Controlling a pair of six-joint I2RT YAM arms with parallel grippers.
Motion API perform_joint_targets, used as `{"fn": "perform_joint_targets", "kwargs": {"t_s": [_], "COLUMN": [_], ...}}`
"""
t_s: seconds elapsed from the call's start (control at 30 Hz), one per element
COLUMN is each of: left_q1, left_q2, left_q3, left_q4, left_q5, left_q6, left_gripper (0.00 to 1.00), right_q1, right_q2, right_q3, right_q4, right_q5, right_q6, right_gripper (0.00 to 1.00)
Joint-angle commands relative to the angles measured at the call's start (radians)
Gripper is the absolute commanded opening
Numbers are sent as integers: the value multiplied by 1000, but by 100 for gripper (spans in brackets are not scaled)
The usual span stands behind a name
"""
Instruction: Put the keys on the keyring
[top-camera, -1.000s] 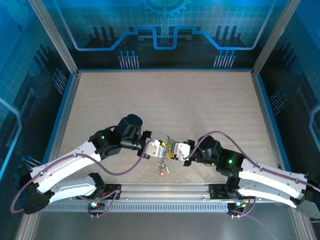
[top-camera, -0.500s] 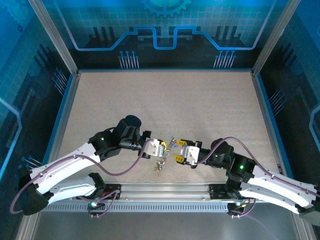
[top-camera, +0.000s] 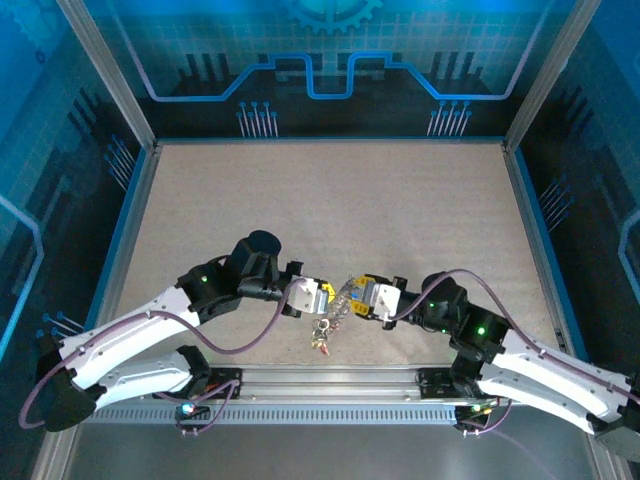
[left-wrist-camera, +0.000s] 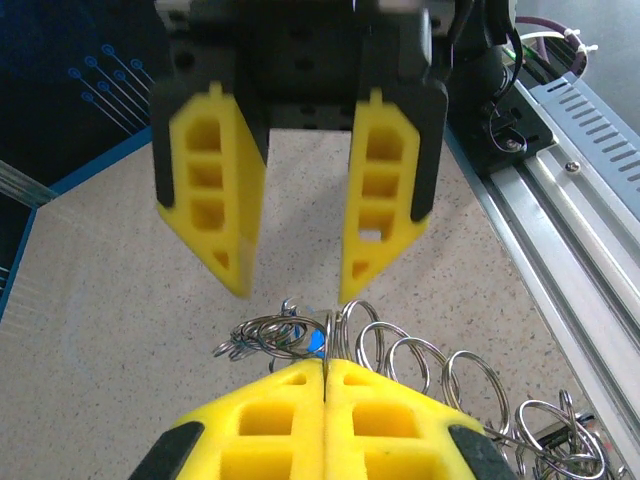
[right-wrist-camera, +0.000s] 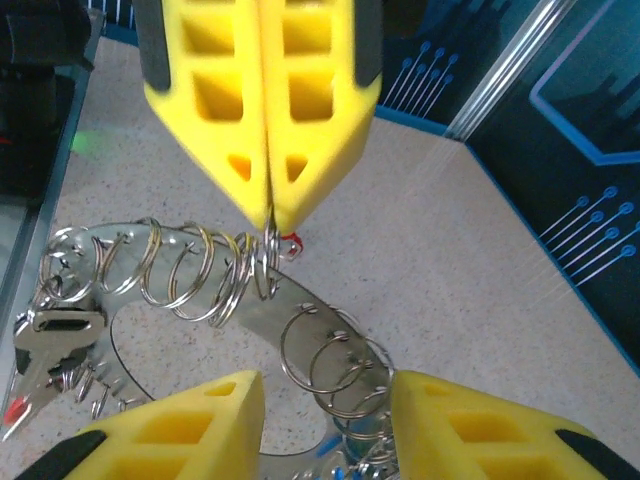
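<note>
Down near the front edge of the desk (top-camera: 330, 200), the left tool (top-camera: 320, 297) has its yellow fingers pressed together, clamped on the keyring (right-wrist-camera: 270, 310) at one of the wire loops (right-wrist-camera: 262, 262) threaded along its flat band. Facing it, the right tool (top-camera: 366, 297) stands with fingers apart, several loops lying between them. The keys (right-wrist-camera: 45, 340), one red-headed, dangle from the band's far end.

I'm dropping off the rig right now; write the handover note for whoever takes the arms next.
Left gripper: shut on the keyring at its edge.
Right gripper: open, fingers around the keyring's far side, not gripping.
Keys: a silver one hangs from the small loops; a red head shows below it.
Done: keyring pinched and presented.
Left: close right, thread remaining keys; how many remain I cannot tell.
</note>
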Motion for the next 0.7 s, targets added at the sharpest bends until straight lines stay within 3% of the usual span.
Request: {"fn": "perform_joint_targets", "kwargs": {"t_s": [0.0, 0.17, 0.67], "left_q1": [-7, -6, -7], "left_q2": [-24, -14, -16], "left_q3": [-14, -24, -92], "left_q4": [76, 108, 228], "left_q5": [42, 26, 35], "left_q6": [-33, -80, -164], "left_gripper": [0, 0, 0], "right_q1": [-2, 20, 12], "right_q2": [21, 19, -108], "right_q3": [39, 14, -45], "right_q4": [59, 109, 87], "right_q5": [-34, -35, -31], "right_q6": [7, 28, 1], "right_gripper": [41, 54, 60]}}
